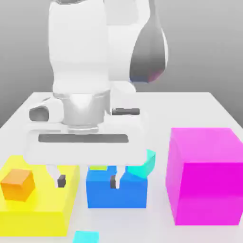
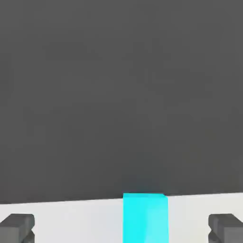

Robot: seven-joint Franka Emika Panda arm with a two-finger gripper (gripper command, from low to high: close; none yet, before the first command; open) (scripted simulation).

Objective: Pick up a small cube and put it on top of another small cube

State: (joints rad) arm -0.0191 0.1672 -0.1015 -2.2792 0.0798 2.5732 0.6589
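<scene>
The arm is hanging over the table with the jaws of its gripper [image 1: 88, 181] standing wide apart, nothing between them. The small cyan cube [image 1: 86, 237] is sitting at the near edge of the exterior view, in front of the blue block [image 1: 116, 190] and a little toward the yellow block [image 1: 50, 213] — nothing is gripping it. The turquoise cube [image 1: 148, 164], the one I take for the stacking spot, is showing by the blue block, partly hidden by the gripper. So I'm judging that the reach for the first cube is in hand, the lift and stacking still to be done. The next move is calling for centring the open jaws over the cyan cube, then lowering straight — closing only once they're straddling it.
</scene>
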